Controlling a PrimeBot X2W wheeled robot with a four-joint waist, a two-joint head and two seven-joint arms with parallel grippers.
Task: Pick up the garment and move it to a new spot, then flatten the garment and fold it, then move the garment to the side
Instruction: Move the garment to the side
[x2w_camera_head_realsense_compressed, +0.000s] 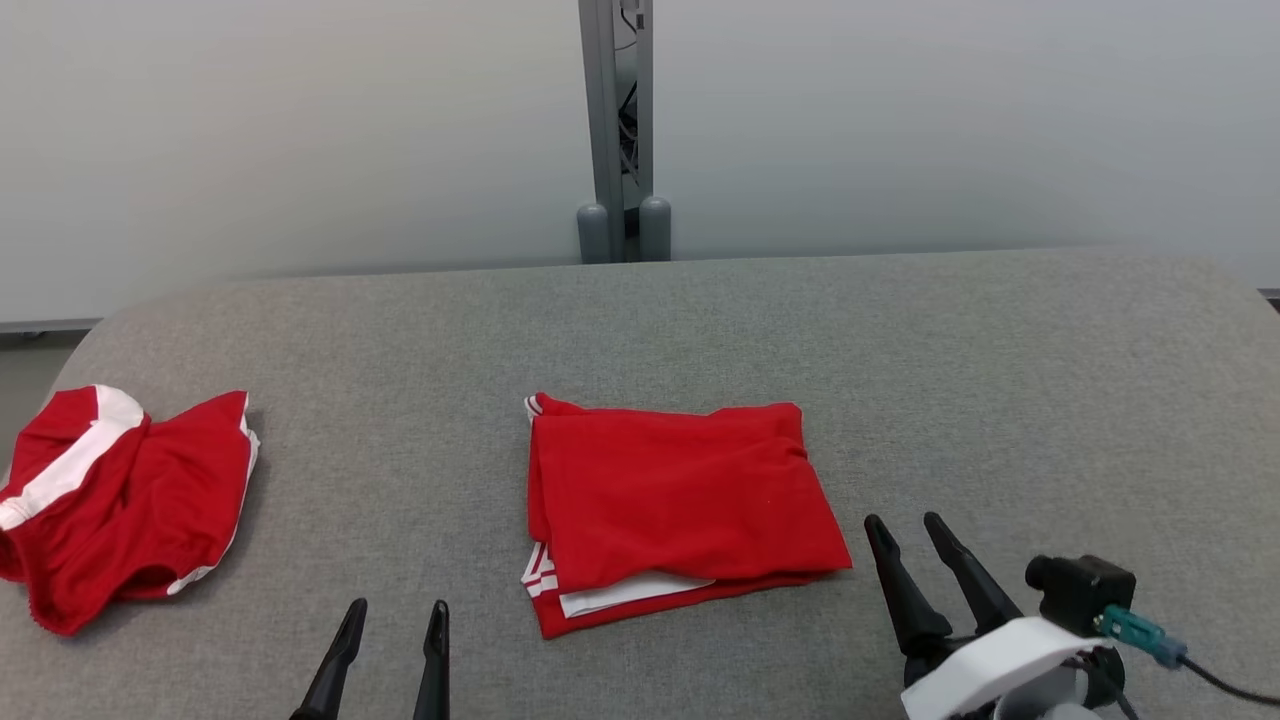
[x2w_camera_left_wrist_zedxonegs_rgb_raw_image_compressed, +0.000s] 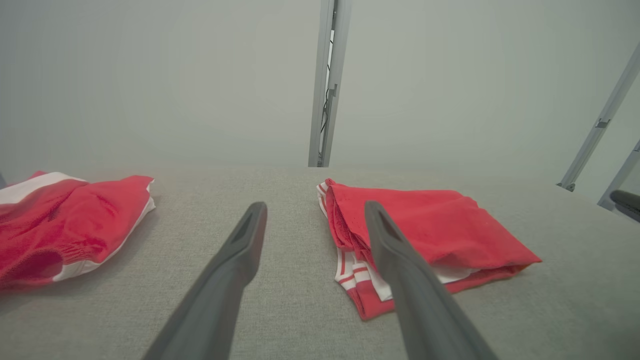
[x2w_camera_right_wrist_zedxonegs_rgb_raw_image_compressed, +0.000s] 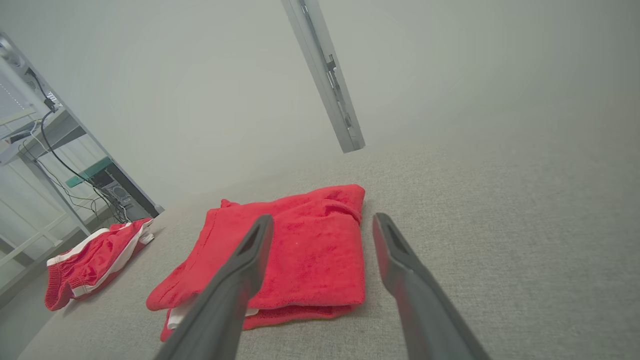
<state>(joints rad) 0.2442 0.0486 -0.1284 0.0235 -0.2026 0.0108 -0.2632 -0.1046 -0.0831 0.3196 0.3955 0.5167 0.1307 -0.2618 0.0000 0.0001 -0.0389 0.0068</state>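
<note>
A red garment with white stripes (x2w_camera_head_realsense_compressed: 680, 505) lies folded into a rough rectangle at the middle of the grey table (x2w_camera_head_realsense_compressed: 700, 320); it appears too in the left wrist view (x2w_camera_left_wrist_zedxonegs_rgb_raw_image_compressed: 430, 235) and the right wrist view (x2w_camera_right_wrist_zedxonegs_rgb_raw_image_compressed: 300, 255). My left gripper (x2w_camera_head_realsense_compressed: 397, 620) stands open near the front edge, left of the folded garment and apart from it, holding nothing. My right gripper (x2w_camera_head_realsense_compressed: 905, 530) is open just off the garment's right front corner, also empty. In the wrist views the left gripper (x2w_camera_left_wrist_zedxonegs_rgb_raw_image_compressed: 315, 210) and right gripper (x2w_camera_right_wrist_zedxonegs_rgb_raw_image_compressed: 322, 222) show spread fingers.
A second red and white garment (x2w_camera_head_realsense_compressed: 120, 500) lies crumpled at the table's left edge, also seen as a crumpled garment (x2w_camera_left_wrist_zedxonegs_rgb_raw_image_compressed: 65, 225) and a small red heap (x2w_camera_right_wrist_zedxonegs_rgb_raw_image_compressed: 95, 260). A grey post (x2w_camera_head_realsense_compressed: 620, 130) rises behind the table. Shelving with cables (x2w_camera_right_wrist_zedxonegs_rgb_raw_image_compressed: 60, 165) stands off to the left.
</note>
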